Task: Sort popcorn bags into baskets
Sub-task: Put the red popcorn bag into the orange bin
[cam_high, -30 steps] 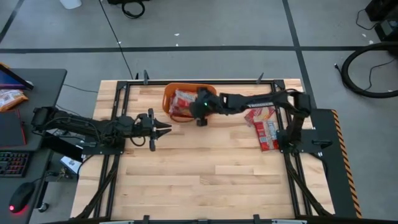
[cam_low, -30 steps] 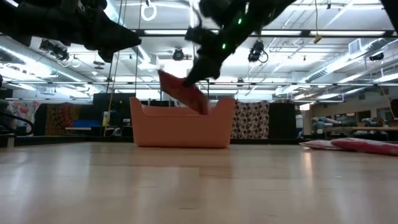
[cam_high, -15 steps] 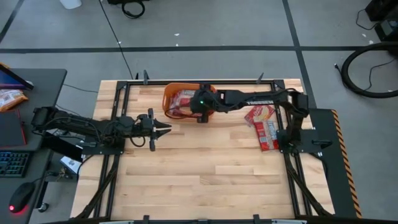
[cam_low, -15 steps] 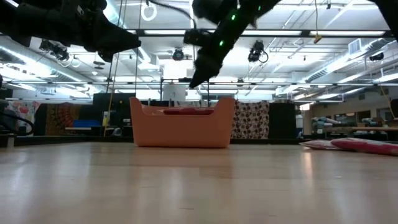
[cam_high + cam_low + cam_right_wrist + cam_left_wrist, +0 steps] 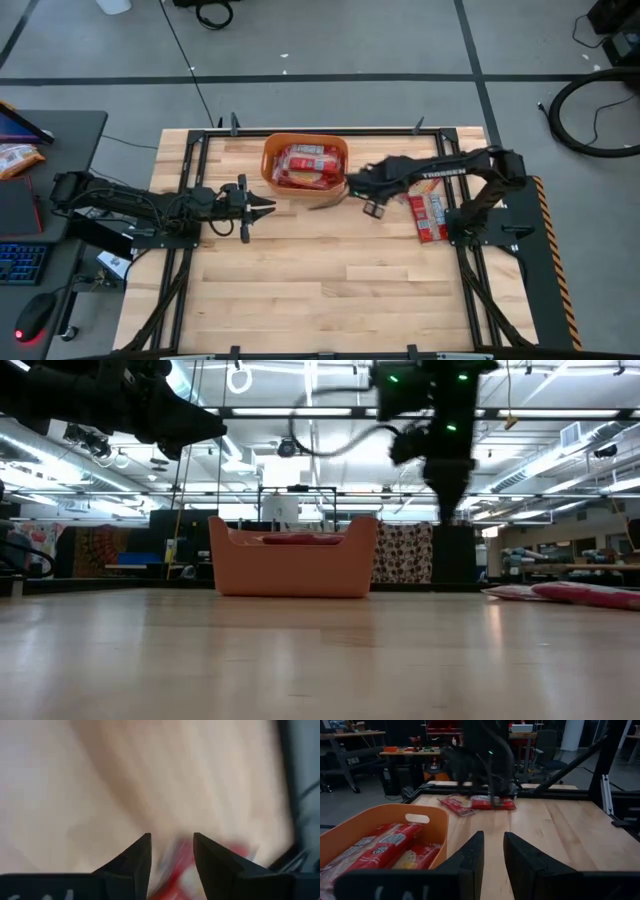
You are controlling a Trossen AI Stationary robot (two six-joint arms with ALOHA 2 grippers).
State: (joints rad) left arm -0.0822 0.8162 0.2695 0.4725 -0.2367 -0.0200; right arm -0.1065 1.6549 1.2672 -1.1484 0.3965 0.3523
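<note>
The orange basket (image 5: 305, 165) stands at the table's far middle with several red popcorn bags (image 5: 303, 163) lying flat in it; the left wrist view shows them too (image 5: 385, 847). More popcorn bags (image 5: 425, 205) lie flat on the table to its right. My right gripper (image 5: 360, 187) hangs open above the table between the basket and those bags, fingers pointing down (image 5: 447, 512), with nothing between them (image 5: 171, 845). My left gripper (image 5: 268, 205) waits by the basket's near left corner, its fingers a little apart and empty (image 5: 493, 855).
The table's black frame rails (image 5: 320, 131) run along its far edge and sides. The near half of the wooden table (image 5: 320, 290) is bare wood. A desk with a keyboard (image 5: 20, 262) stands off the table's left.
My right gripper has let go of a popcorn bag it held tilted over the basket; the bag now lies flat inside. The gripper has then swung toward the table's right edge, clear of the basket, and tipped to point down near the loose bags.
</note>
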